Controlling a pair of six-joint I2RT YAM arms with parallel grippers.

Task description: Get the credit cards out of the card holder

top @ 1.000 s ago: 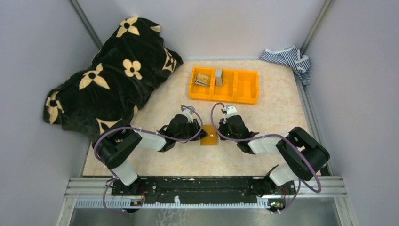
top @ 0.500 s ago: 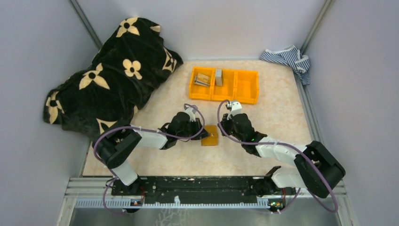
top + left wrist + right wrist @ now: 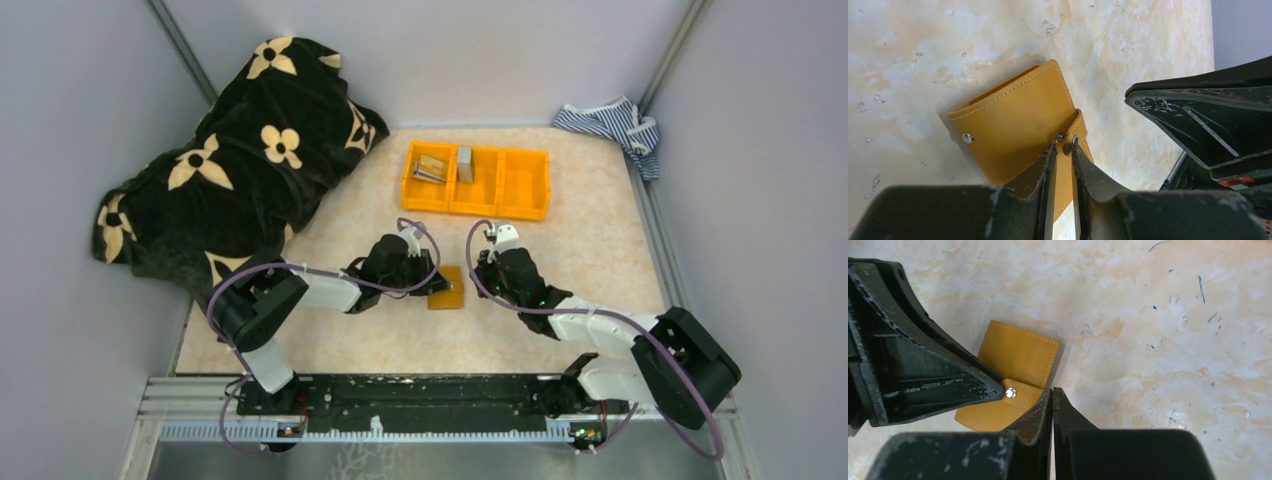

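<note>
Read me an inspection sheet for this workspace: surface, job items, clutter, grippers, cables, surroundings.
Surface: beige marbled tabletop, small scuffs and blue marks.
Job's things: orange-tan card holder lying folded on the table; no cards showing.
Clutter: orange three-compartment bin with small grey items in its left and middle sections; black flowered blanket; striped cloth.
Grippers: left gripper jaws slightly open at the holder's snap tab; right gripper jaws shut, empty, beside the holder.
Cables: purple cables looped along both arms.
Surroundings: grey walls; metal rail at near edge.
</note>
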